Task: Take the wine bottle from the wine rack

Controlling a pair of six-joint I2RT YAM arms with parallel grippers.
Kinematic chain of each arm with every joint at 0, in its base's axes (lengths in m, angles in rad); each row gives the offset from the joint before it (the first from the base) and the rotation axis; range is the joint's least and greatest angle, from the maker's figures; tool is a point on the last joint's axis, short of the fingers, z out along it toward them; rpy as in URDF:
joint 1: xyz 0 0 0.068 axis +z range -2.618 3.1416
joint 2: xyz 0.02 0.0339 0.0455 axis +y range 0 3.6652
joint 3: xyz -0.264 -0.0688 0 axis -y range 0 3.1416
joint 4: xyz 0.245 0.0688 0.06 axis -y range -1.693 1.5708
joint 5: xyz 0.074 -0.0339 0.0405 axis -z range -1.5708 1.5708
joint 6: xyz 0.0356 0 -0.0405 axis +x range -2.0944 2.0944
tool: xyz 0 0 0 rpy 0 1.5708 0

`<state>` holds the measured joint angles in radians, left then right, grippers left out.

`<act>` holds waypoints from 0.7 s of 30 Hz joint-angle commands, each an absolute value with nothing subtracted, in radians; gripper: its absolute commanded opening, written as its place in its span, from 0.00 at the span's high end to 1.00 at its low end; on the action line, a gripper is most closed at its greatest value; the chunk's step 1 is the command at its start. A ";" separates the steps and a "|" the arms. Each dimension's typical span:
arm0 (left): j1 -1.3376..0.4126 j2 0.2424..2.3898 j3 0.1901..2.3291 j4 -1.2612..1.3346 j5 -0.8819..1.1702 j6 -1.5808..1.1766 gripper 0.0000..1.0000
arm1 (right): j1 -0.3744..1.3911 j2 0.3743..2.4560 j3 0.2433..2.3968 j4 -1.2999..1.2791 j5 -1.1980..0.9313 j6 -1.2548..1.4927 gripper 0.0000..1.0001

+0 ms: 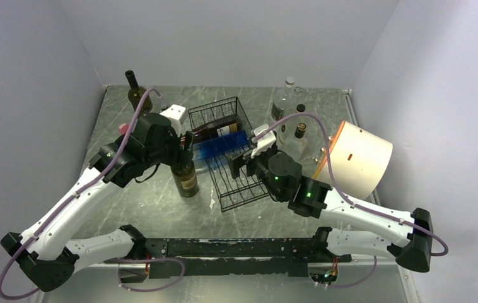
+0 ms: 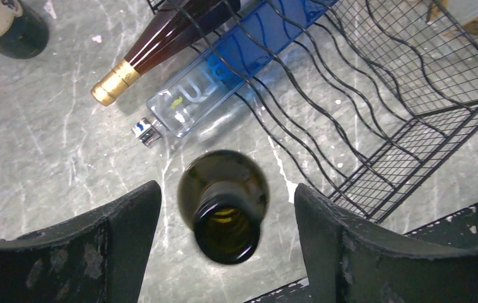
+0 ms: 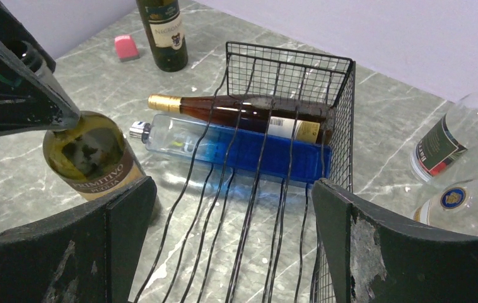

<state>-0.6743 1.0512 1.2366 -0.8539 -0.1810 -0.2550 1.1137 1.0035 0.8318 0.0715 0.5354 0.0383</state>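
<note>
On the left, the dark green glass wine bottle (image 1: 187, 178) stands upright on the grey stone worktop (image 1: 151, 211), just beside the black wire wine rack (image 1: 214, 113), so that part looks done. The left end effector (image 2: 225, 192) is open around the bottle's top, not gripping it. A brown gold-capped bottle (image 1: 214, 130) and a clear blue bottle (image 1: 224, 149) lie in the rack, and the right end effector (image 3: 233, 196) is wide open, holding nothing.

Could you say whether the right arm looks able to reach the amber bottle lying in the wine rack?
Probably yes: the right gripper hangs open over the wine rack, though its wires run over the amber bottle; the blue bottle lies beside it, crowding one side.
</note>
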 commanded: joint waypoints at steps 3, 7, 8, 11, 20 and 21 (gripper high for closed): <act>-0.724 1.050 1.225 -0.886 -0.337 -0.287 0.34 | 1.105 1.040 0.847 0.078 0.540 0.037 0.00; -0.737 1.080 1.248 -0.907 -0.405 -0.293 0.56 | 1.105 1.062 0.859 0.073 0.534 0.049 0.00; -0.738 1.083 1.256 -0.911 -0.415 -0.295 0.60 | 1.106 1.063 0.853 0.080 0.534 0.050 0.00; -0.737 1.100 1.291 -0.951 -0.438 -0.312 0.83 | 1.106 1.074 0.849 0.076 0.531 0.053 0.00; -0.731 1.171 1.409 -1.091 -0.647 -0.387 0.93 | 1.104 1.100 0.860 0.071 0.530 0.048 0.00; -0.723 1.181 1.415 -1.099 -0.682 -0.397 0.93 | 1.103 1.103 0.857 0.081 0.529 0.046 0.00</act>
